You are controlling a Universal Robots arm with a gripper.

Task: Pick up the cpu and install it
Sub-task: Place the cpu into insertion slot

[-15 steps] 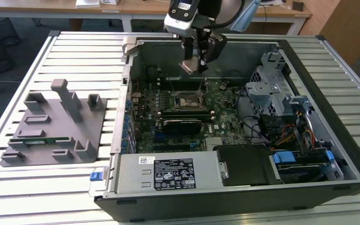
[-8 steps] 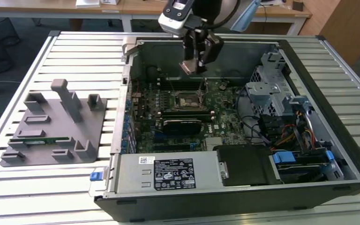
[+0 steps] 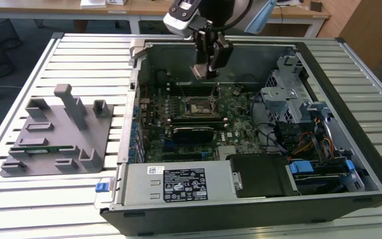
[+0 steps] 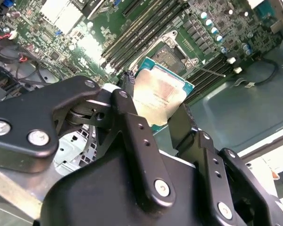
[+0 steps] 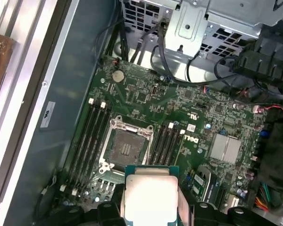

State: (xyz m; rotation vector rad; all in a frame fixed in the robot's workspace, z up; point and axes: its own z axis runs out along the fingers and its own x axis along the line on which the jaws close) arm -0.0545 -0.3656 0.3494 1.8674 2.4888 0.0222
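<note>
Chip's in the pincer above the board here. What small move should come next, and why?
Probably ease the pincer across toward the empty socket. It grips the chip by its edges above the board, and in the first wrist view the socket appears offset from the chip, not yet under it.

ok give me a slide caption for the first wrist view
The gripper holds the cpu over the motherboard, near its silver socket frame, inside the open computer case.
</note>
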